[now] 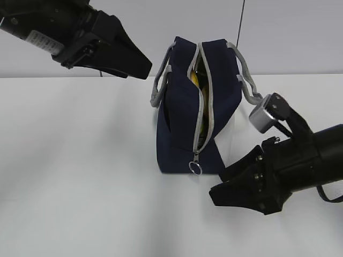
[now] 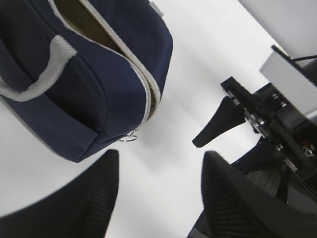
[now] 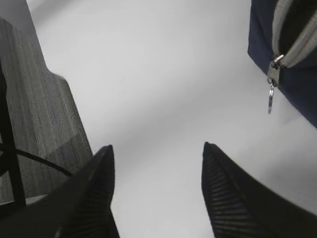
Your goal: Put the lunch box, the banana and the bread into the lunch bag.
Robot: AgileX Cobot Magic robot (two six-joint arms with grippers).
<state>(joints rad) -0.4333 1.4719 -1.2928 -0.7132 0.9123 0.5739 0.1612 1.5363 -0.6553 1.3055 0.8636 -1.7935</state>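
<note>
On the left, the left gripper (image 1: 140,67) hangs above the table (image 1: 80,160), its fingers (image 2: 89,198) spread with nothing between them. In the middle stands one lunch bag (image 1: 182,128), upright, the zipper (image 1: 201,115) open along the top and down the near end, the ring pull (image 1: 195,168) dangling low. A sliver of yellow shows in the mouth, which I take to be the banana (image 1: 195,76). I see no lunch box or bread, neither on the table nor in the bag; they may be inside. On the right, the right gripper (image 1: 225,193) sits low near the bag's bottom corner, fingers (image 3: 233,198) also parted and empty.

The worry, to my eye: the bag is tall and narrow, so a nudge from the right arm or a snag on a grey handle (image 1: 244,80) could tip it and spill what is inside.

Counted: one bag, two handles, one zipper pull, one banana glimpsed, two grippers.
</note>
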